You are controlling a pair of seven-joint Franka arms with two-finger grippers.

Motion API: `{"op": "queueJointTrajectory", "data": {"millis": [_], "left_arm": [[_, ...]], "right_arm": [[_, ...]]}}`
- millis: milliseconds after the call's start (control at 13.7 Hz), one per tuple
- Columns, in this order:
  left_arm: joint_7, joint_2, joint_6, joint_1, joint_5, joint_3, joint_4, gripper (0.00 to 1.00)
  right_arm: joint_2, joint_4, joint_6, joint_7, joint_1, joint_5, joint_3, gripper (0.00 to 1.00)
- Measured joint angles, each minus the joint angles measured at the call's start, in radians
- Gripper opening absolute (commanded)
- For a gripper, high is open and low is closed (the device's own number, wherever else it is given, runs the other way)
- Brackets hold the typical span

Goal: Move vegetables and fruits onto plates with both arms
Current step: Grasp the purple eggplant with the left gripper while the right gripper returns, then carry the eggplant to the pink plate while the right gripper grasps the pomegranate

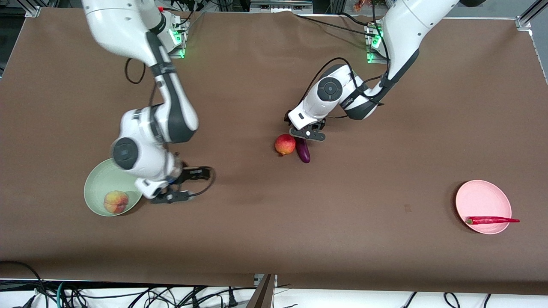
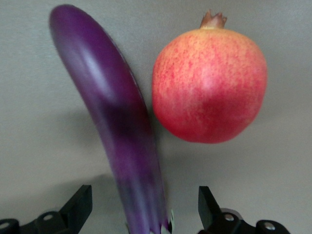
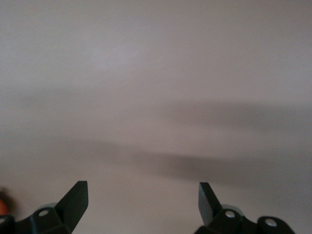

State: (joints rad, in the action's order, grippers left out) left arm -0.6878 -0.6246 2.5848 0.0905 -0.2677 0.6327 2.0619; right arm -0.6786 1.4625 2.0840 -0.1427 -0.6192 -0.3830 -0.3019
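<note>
The purple eggplant (image 1: pixel 303 150) lies mid-table, touching or nearly touching the red-yellow apple-like fruit (image 1: pixel 285 144). My left gripper (image 1: pixel 305 137) is open and low over the eggplant's stem end. In the left wrist view the eggplant (image 2: pixel 122 126) runs between the two fingers without touching them, and the fruit (image 2: pixel 209 90) lies beside it. The peach (image 1: pixel 116 202) lies in the mint green plate (image 1: pixel 96 188) at the right arm's end. My right gripper (image 1: pixel 187 185) is open and empty beside that plate, over bare cloth (image 3: pixel 143 200). The red chili (image 1: pixel 492 220) lies on the pink plate (image 1: pixel 481 196).
The brown cloth covers the whole table. The arm bases with green lights (image 1: pixel 180 40) stand along the edge farthest from the front camera. Cables (image 1: pixel 128 295) hang below the edge nearest that camera.
</note>
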Motion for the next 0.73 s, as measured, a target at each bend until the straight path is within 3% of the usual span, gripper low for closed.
{"op": "queueJointTrajectory", "data": {"millis": [73, 146, 438, 731], "left_arm": [[-0.009, -0.02, 0.024, 0.001, -0.05, -0.006, 0.0, 0.15], [-0.016, -0.034, 0.036, 0.0, -0.1, -0.014, 0.0, 0.0], [-0.022, -0.033, 0.038, -0.018, -0.148, -0.037, -0.01, 0.0], [0.022, 0.042, -0.086, -0.143, -0.167, -0.046, -0.041, 0.0]], "right_arm": [[0.0, 0.001, 0.007, -0.054, -0.03, 0.0, 0.0, 1.0], [0.0, 0.002, 0.021, -0.101, -0.053, -0.007, 0.002, 1.0], [-0.011, 0.006, 0.114, -0.242, -0.069, -0.051, 0.066, 1.0], [-0.043, 0.01, 0.293, -0.426, -0.094, -0.052, 0.187, 1.0]]}}
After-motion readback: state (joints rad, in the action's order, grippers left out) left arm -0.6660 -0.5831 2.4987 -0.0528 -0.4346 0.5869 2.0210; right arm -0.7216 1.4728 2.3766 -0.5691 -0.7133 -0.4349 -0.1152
